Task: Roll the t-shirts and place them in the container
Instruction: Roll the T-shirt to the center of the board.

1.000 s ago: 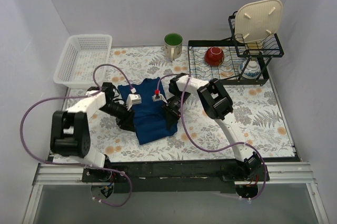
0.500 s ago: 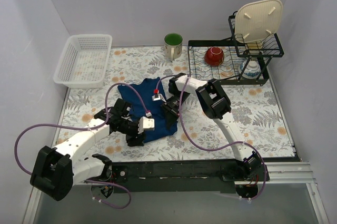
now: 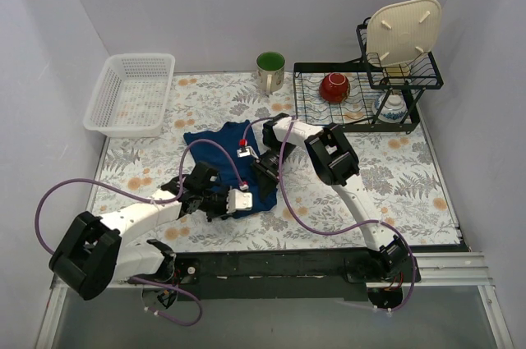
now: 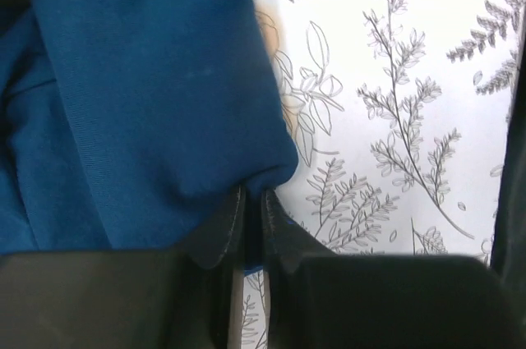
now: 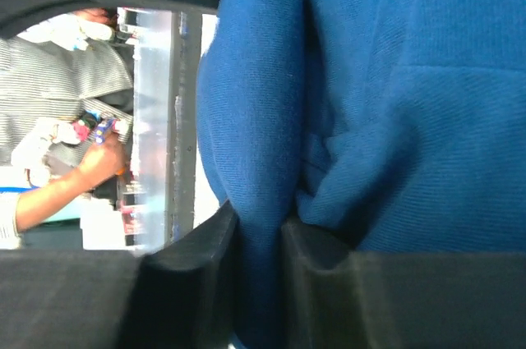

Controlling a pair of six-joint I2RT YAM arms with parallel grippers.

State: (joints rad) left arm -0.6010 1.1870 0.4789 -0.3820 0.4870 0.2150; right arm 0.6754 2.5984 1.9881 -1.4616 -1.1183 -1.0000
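The dark navy-blue t-shirt (image 3: 220, 150) lies rumpled at the middle of the floral table. My left gripper (image 3: 246, 199) lies low at the shirt's near end, shut on a fold of its hem (image 4: 246, 164). My right gripper (image 3: 261, 170) is at the shirt's right edge, shut on a thick fold of the blue cloth (image 5: 261, 201). The shirt fills the left half of the left wrist view (image 4: 140, 103) and most of the right wrist view (image 5: 394, 94). The chest print is hidden.
A white plastic basket (image 3: 131, 94) stands at the back left. A green mug (image 3: 270, 71) is at the back middle. A black wire dish rack (image 3: 362, 94) at the back right holds a red bowl (image 3: 334, 86) and a cream board (image 3: 401, 30).
My left arm swung from the shirt's left side down to the near edge and now grips the shirt's near end. The shirt looks about as long as before. The right gripper barely moved.
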